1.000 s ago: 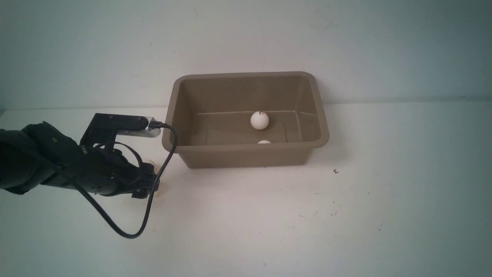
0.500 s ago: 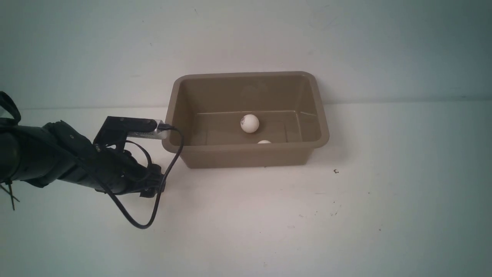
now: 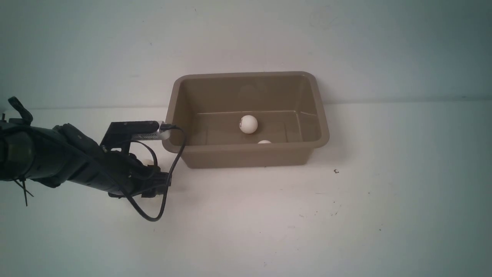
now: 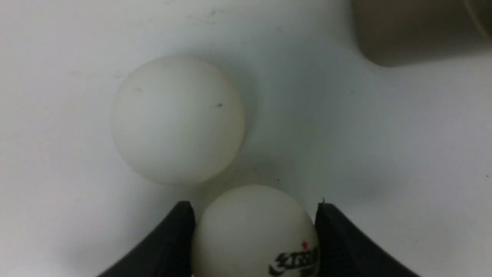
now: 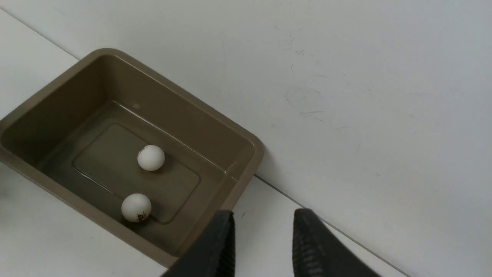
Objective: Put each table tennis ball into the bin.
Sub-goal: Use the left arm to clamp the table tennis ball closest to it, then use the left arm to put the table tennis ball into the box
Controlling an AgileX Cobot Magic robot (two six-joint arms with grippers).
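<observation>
Flat matte white table, only a few bits sitting on it

The rectangular taupe plastic bin sits toward the back wall. Near its left front corner, a plain white table tennis ball and a white table tennis ball with a dark printed logo rest just beside each other on the bare surface. There's a tiny dark speck right of the bin.

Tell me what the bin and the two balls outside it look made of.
Bin: likely moulded plastic, taupe, smooth, with a faint sheen on its rounded walls. Plain ball and printed ball: probably white plastic, matte; no glare, small scuffs, and an inked logo on the printed one.
</observation>
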